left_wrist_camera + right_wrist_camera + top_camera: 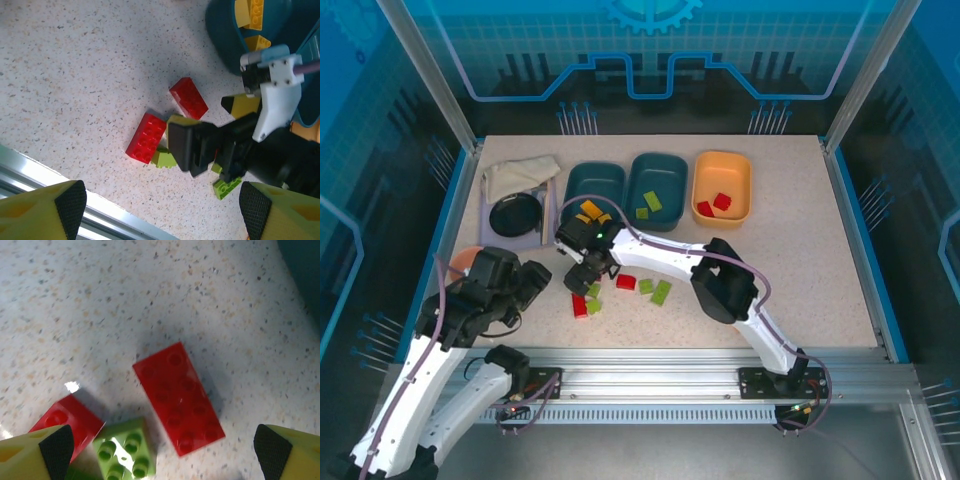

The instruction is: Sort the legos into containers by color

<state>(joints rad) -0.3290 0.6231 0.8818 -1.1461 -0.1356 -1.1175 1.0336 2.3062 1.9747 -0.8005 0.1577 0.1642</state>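
Right claw (164,447), jaws wide open, hovers over a red brick (178,398) on the table (100,300), just beside a green brick (122,450). The left claw (162,202) is open and empty. Risk: closing fingers may snag the green neighbour and carry it to the orange tub (720,156).

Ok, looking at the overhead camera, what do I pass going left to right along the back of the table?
black round dish → first dark teal tub → second dark teal tub → light orange tub
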